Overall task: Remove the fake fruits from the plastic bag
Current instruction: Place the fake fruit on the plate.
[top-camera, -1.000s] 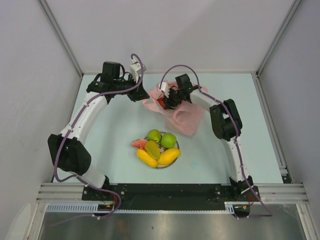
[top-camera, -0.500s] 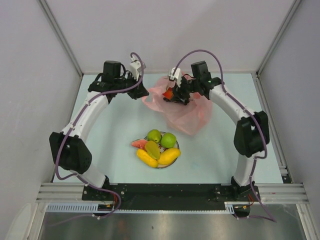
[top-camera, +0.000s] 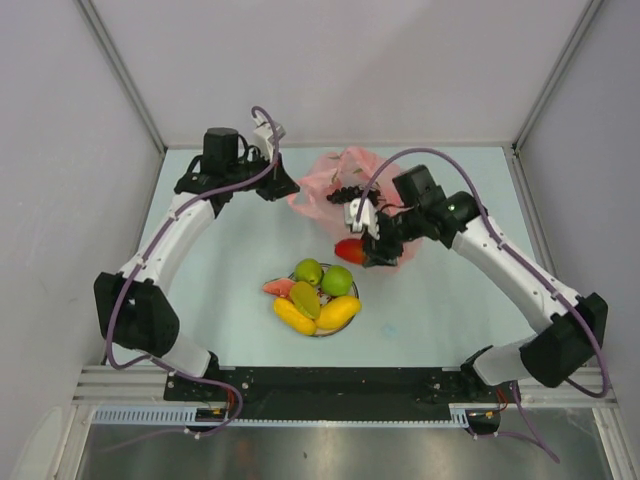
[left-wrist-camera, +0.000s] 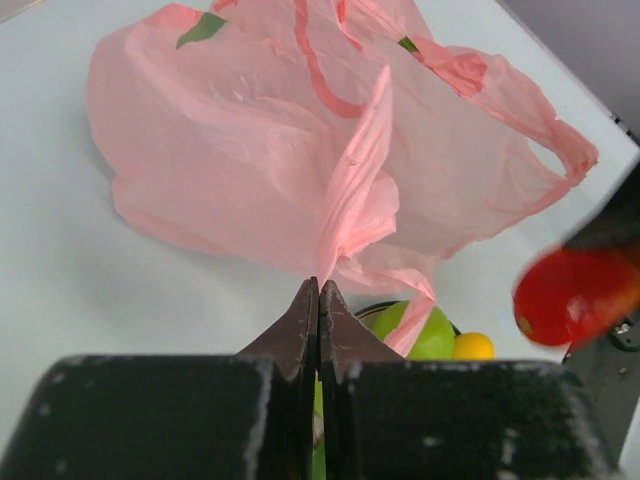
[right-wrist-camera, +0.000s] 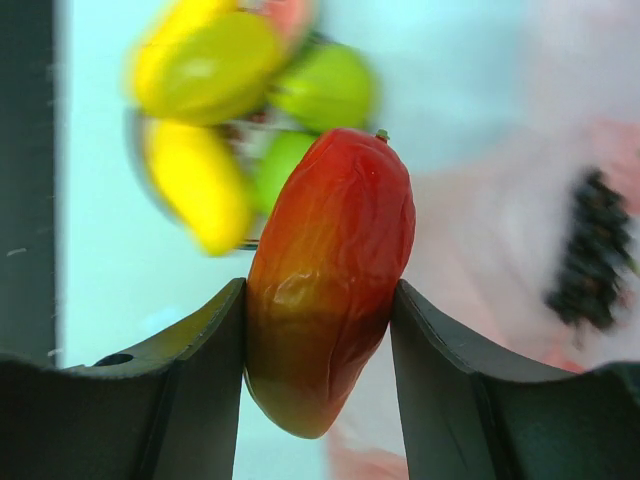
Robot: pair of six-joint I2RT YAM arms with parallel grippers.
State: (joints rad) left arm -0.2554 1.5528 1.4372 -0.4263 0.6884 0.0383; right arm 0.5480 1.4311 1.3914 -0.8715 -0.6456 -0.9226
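The right end effector (right-wrist-camera: 320, 292) is pinching a red-orange fruit (right-wrist-camera: 330, 270) between its two fingers, gripping the lower half so that the stem end sticks out past the tips. In the overhead view this fruit (top-camera: 350, 250) hangs clear of the plastic bag (top-camera: 345, 180) and near the far rim of the plate (top-camera: 320, 334), though not yet over it. The left end effector (left-wrist-camera: 318, 300) is pressed together on a thin fold of the bag (left-wrist-camera: 250, 170), pinning the bag's edge at the far side of the desk (top-camera: 220, 260). The plate already carries a heap of fake fruits (top-camera: 337, 280): two green ones, a red slice and several yellow pieces. Most of the job looks done. What remains, as far as I can judge, is to set the held fruit down and fetch the grape bunch (right-wrist-camera: 590, 255), a blurred dark shape against the pink film; I cannot tell whether it lies inside the bag or on top of it. Whether anything else hides in the folds is not visible.
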